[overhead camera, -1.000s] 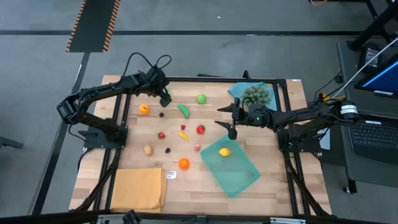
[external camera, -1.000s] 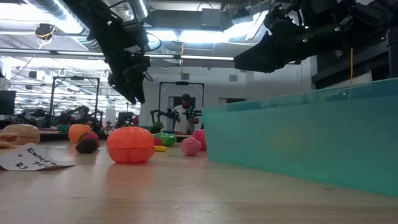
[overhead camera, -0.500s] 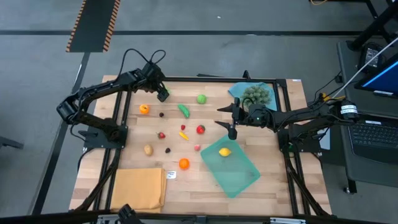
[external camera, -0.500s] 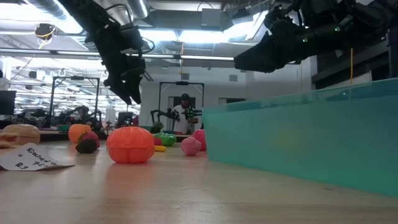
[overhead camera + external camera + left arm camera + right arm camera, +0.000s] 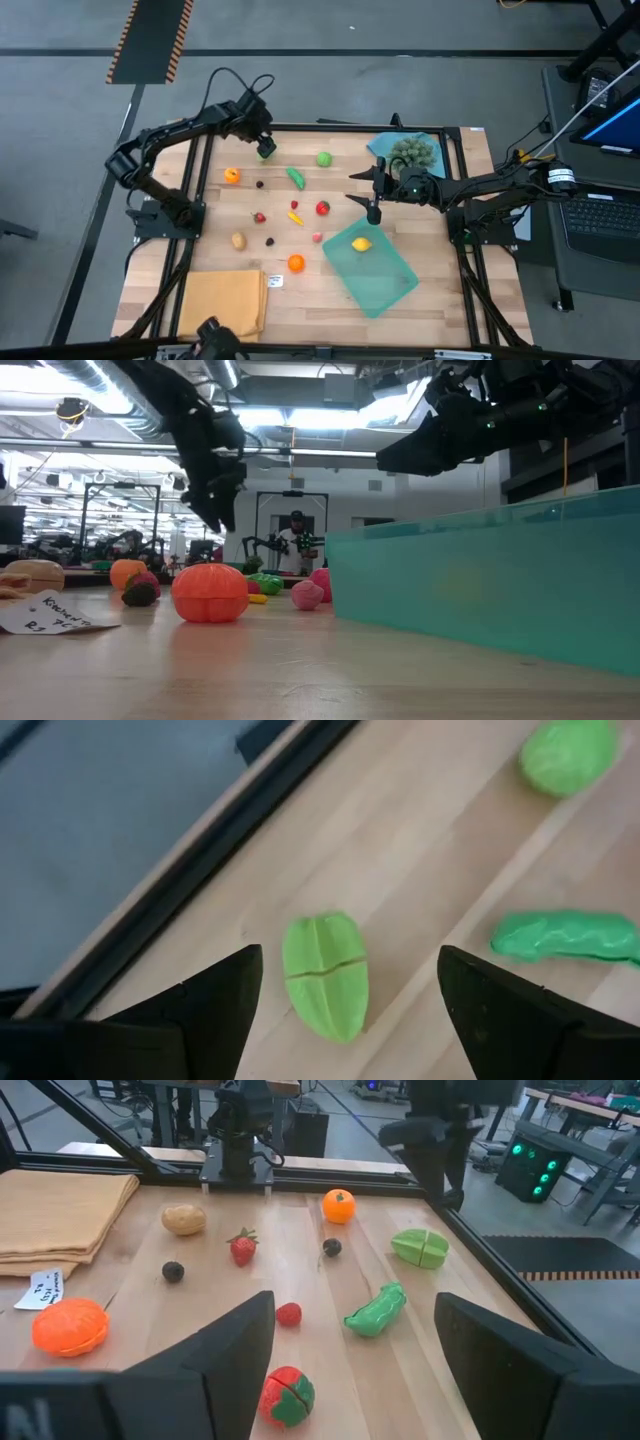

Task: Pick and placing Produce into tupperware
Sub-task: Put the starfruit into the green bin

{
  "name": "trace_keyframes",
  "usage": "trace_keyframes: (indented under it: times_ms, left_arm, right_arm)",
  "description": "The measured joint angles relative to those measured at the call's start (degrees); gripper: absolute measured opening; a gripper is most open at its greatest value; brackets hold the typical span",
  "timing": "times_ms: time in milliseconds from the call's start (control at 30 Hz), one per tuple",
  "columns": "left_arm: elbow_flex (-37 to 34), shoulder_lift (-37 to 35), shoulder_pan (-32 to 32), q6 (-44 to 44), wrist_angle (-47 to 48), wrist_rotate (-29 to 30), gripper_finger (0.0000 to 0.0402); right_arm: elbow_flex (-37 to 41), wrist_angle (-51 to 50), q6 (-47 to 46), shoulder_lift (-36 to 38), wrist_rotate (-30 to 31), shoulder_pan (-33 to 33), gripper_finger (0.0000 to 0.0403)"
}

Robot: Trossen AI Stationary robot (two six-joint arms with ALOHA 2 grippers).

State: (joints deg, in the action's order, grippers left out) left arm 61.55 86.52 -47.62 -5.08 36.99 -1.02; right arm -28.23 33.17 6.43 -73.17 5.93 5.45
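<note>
Near the far-left edge of the worktop (image 5: 215, 250), the left end effector (image 5: 264, 148) hangs with its fingers spread wide and nothing between them, almost directly over a small green piece (image 5: 325, 975). By the wrist view that piece lies between the 2 fingertips, so the coming move looks like a plain descent. It is a smooth, lobed oval with a seam across its middle, and its long axis runs roughly along the line of the fingers' reach, not across the gap, so the fingers would close on its narrower width. On the worktop's clock face it sits near 11 o'clock.

A glossy pea pod (image 5: 296, 178) and a round green fruit (image 5: 324, 158) lie to its right, well apart from it.

The right end effector (image 5: 373, 205), also wide and empty, waits just beyond the far corner of the tupperware (image 5: 385, 280), much farther from the green piece. That shallow translucent teal box sits at about 4 o'clock and holds 1 lemon (image 5: 362, 243).
</note>
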Motion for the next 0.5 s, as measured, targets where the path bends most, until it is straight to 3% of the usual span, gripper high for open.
trace_keyframes:
  times_ms: [267, 500]
  left_arm:
    - [6.0, 7.9, 0.0, 0.0, 9.5, 0.5, 0.0293]
    - [6.0, 12.3, 0.0, -0.2, 10.1, 1.7, 0.0293]
  right_arm:
    - [0.0, -0.1, 0.0, 0.0, 0.0, 0.0, 0.0276]
    - [0.0, -0.5, 0.1, 0.0, 0.0, 0.0, 0.0276]
